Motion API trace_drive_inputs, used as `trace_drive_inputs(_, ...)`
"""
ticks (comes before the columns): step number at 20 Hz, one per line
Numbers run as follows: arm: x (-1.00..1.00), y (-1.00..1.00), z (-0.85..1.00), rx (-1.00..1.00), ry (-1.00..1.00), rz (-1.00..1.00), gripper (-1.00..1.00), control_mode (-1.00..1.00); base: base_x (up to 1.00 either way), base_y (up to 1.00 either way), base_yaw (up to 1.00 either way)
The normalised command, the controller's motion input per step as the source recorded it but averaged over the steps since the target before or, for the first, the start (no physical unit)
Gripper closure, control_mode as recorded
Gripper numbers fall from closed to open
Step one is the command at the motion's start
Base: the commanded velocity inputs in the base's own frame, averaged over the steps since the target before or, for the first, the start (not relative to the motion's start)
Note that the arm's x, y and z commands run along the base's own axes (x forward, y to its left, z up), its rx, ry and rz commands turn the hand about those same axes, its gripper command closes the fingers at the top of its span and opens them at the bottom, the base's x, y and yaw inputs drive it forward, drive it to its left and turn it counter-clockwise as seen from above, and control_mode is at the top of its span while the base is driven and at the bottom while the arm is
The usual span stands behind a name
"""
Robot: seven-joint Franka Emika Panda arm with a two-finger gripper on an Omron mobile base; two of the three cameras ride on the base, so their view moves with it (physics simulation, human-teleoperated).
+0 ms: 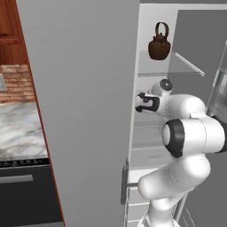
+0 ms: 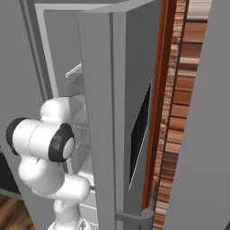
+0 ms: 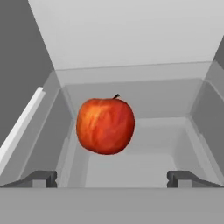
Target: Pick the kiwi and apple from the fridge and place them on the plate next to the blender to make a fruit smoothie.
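Pincer (image 3: 111, 179) spread fully wide, empty, aimed into the open fridge (image 1: 80, 97) at the apple (image 3: 105, 126). Apple ahead of both fingertips (image 3: 43, 178), apart from them, a little left of the midline between them in the hand view, inside a pale bin (image 3: 199, 122) with sloping walls on either side

Step in hand, by the look of it: closing in on the apple for a grab. Best done as follows:

- Nudge the hand slightly toward the apple's side first, to centre the fruit between the tips
- Then push straight forward, stopping only once level with the fruit's widest part
- No closing before that: risk of squeezing a round, smooth fruit out forward, deeper into the bin
- Mind the bin walls, with probably little room to spare beside tips spread this wide; stay along the bin's axis, without scraping
- Close gently and evenly, with just enough squeeze to hold without bruising
- Lift a touch before backing out
- Pull back along the same line, clear of the glass shelf (image 1: 186, 66) higher up with the brown kettle (image 1: 159, 44) on it, and clear of the door edge
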Motion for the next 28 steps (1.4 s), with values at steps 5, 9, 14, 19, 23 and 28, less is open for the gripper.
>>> trace_drive_inputs(5,0.61,0.00,-0.02,0.00,0.06,0.00,-1.00,-1.00,0.00,0.00,0.00)
trace_drive_inputs(9,0.53,-0.01,-0.22,0.00,0.05,0.02,-1.00,-1.00,0.00,0.00,0.00)
trace_drive_inputs(14,0.42,0.00,-0.30,0.00,0.06,0.02,-1.00,-1.00,0.00,0.00,0.00)
trace_drive_inputs(19,0.06,0.00,-0.48,0.00,0.05,0.02,-1.00,-1.00,0.00,0.00,0.00)
trace_drive_inputs(23,-0.39,0.00,-0.98,0.00,0.03,0.00,-1.00,-1.00,0.00,0.00,0.00)
trace_drive_inputs(28,-0.11,0.00,-0.84,0.00,0.06,0.00,-1.00,-1.00,0.00,0.00,0.00)
